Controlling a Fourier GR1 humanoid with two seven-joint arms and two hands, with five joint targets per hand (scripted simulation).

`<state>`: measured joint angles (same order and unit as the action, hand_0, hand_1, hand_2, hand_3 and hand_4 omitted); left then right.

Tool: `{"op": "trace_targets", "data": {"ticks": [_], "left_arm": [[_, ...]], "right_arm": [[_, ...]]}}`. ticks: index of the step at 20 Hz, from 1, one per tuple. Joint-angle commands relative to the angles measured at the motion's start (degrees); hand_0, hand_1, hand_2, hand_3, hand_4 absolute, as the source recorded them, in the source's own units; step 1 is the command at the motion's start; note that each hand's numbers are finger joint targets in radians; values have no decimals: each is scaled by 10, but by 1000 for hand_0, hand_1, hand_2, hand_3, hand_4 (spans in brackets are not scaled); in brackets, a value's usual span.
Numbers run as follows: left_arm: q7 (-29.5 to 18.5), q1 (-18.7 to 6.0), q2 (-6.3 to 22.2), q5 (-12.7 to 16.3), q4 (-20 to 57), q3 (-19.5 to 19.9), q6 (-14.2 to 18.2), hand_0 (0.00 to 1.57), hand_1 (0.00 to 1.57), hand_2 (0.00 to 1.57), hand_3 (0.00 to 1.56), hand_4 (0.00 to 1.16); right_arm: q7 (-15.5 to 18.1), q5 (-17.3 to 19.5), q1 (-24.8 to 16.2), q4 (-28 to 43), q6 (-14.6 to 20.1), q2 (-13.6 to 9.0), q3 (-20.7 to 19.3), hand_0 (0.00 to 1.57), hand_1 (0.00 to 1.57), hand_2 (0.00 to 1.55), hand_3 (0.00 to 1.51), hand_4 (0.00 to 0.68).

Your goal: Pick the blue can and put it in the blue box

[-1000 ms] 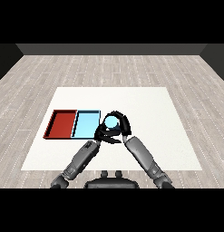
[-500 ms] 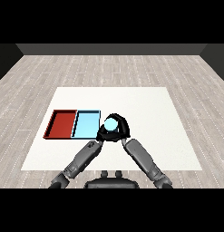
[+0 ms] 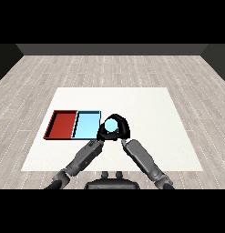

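Note:
The blue can (image 3: 111, 124) shows its pale round top, just right of the light blue tray (image 3: 87, 124), and seems lifted off the table. My right hand (image 3: 123, 129) is curled round it, black fingers arching over its far side. My left hand (image 3: 101, 134) lies close against the can's lower left, by the blue tray's right rim, and partly merges with the right hand's dark shape. The can's body is mostly hidden by the hands.
A red tray (image 3: 63, 124) lies directly left of the light blue one, sharing a wall. Both sit on the left half of the white table (image 3: 150, 113), which stands on a wooden floor.
My right hand has carried the can slightly left and nearer to me, closer to the blue tray's right rim. The left hand has drawn in against the can.

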<state>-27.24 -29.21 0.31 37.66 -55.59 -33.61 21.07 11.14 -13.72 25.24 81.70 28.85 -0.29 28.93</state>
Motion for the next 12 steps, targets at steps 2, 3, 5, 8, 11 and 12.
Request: {"op": "trace_targets", "data": {"ticks": [2,3,5,8,11,12], "left_arm": [[-40,-59,-3,58,43,-35,25,1571,1571,1571,1510,996],[-44,-9,-3,7,17,8,-7,1571,1571,1571,1510,1030],[-90,3,-3,19,22,-19,3,1571,1571,1571,1512,1105],[-76,9,-3,-4,-7,-4,22,1571,1571,1571,1538,1043],[-98,-8,-3,20,21,-16,18,1571,1571,1571,1535,1122],[-100,-9,-3,21,22,-16,18,1571,1571,1571,1535,1122]], "right_arm": [[21,-26,18,-34,-19,3,-22,1426,1426,1441,1393,609],[16,-31,38,-33,14,3,4,1421,1421,1441,1394,598],[-11,-33,7,2,-2,3,5,1388,1388,1417,1374,528],[-31,-1,-18,13,-35,-1,3,824,824,926,622,31],[-38,24,-4,2,-56,-4,-7,0,0,0,0,0],[-40,31,-6,3,-61,1,-13,0,0,0,0,0]]}}
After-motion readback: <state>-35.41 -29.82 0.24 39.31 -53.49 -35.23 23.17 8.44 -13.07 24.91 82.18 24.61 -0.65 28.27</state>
